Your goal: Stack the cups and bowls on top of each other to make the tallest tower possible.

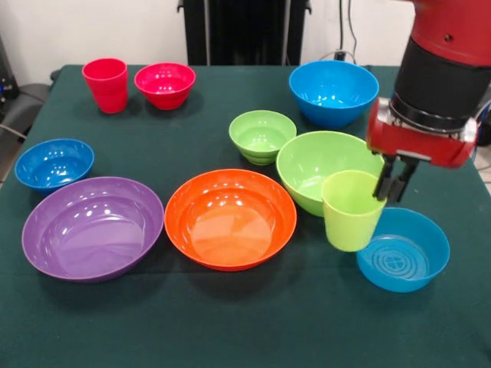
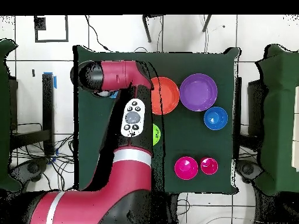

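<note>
Progress: early stage by my reading; no tower stood anywhere on the table (image 1: 230, 322), nothing yet rested on anything else.
Grip: my gripper (image 1: 393, 186) was clenched on the right rim of the lime-green tumbler (image 1: 351, 210), one finger inside the wall, one outside.
Tumbler position: upright, tilted slightly, held over the left edge of the near-right teal-blue bowl (image 1: 404, 251); whether its base touched that bowl I could not tell.
Likely step: setting this tumbler into or onto the teal-blue bowl as the tower's base pair.
Remaining: red bowl (image 1: 165, 83) and red tumbler (image 1: 106, 84), side by side at far left, both untouched; dark-blue small bowl (image 1: 54, 162) at left, also loose.
Count, tumblers: two (one lime green, one red).
Count, bowls: eight — purple (image 1: 92, 227), orange (image 1: 230, 218), large lime green (image 1: 318, 165), small ribbed lime green (image 1: 262, 135), far blue (image 1: 333, 91), teal-blue, dark-blue, red.
Overhead check: my arm (image 2: 131, 146) hid the tumbler and the bowls beneath it.
</note>
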